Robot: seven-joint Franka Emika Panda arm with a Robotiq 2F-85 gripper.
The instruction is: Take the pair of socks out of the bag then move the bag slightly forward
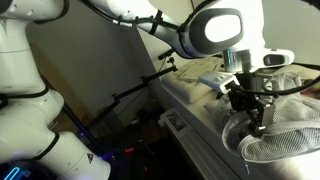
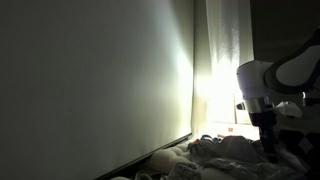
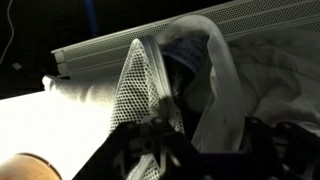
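Note:
The bag point(image 3: 135, 85) is white mesh with a pale fabric lip, and its mouth gapes toward the wrist camera. Deep inside it lies a dark bundle, the pair of socks point(image 3: 186, 62), partly hidden by the folds. My gripper point(image 3: 208, 145) hangs right at the mouth. Its dark fingers point(image 3: 155, 140) stand apart with loose bag fabric between them, and I see nothing pinched. In an exterior view the gripper point(image 1: 257, 125) points down into the bag's round hoop rim point(image 1: 285, 145). From the other side the gripper point(image 2: 268, 145) dips toward a pale heap.
Cream folded cloths point(image 1: 215, 78) lie behind the bag on the white surface point(image 1: 200, 112). A perforated grille point(image 3: 150, 35) runs behind the bag. A dark stand point(image 1: 140, 92) and the robot's base point(image 1: 30, 110) are off the surface's edge. A wall and a bright curtain point(image 2: 225, 70) are close by.

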